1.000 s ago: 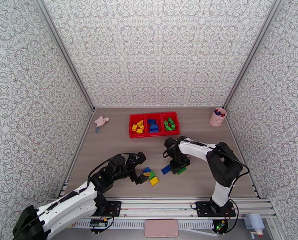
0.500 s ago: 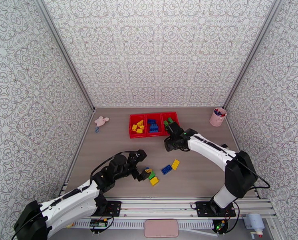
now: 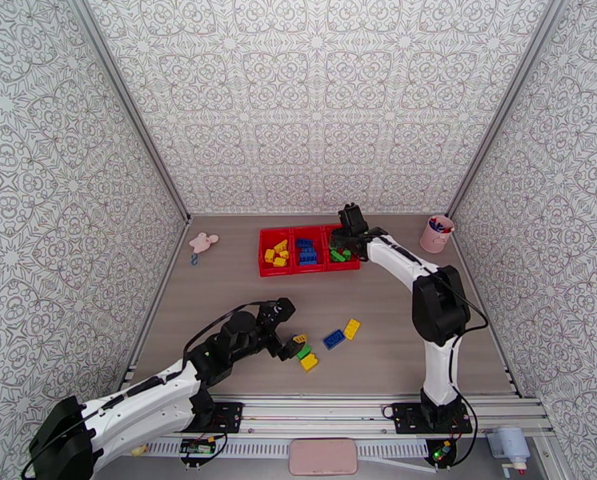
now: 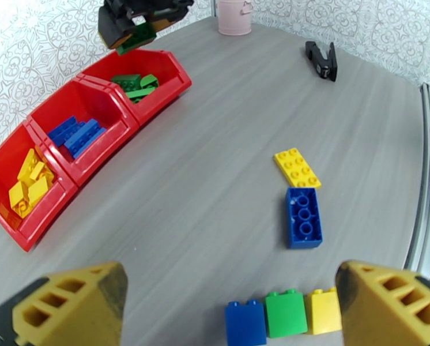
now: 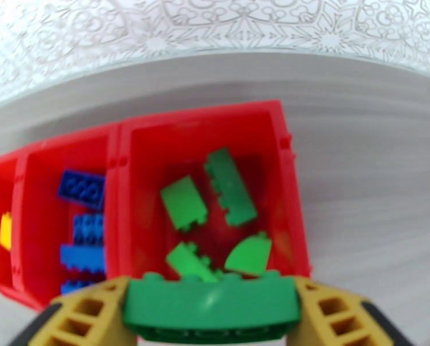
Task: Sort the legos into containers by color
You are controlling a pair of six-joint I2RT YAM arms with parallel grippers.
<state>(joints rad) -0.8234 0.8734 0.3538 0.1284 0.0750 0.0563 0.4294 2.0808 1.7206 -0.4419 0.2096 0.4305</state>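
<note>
Left first: your left gripper hangs low over the table, yellow fingers spread wide, nothing in them. Between them sits a row of three legos, blue, green and yellow, side by side and touching. Just past that lie a blue brick and a flat yellow brick, almost end to end.

Middle: the red tray holds yellow in its left compartment, blue in the middle one, green in the right one.

Right: your right gripper is above the green compartment, clamped on a green brick that is clear of the pile below.

Step in hand looks like the drop-off of that green brick. Next you need the brick inside the compartment walls, then let the fingers part. After that, five bricks remain loose. The touching row is the awkward one: a wide close could catch more than one colour, so take an end brick alone.
</note>
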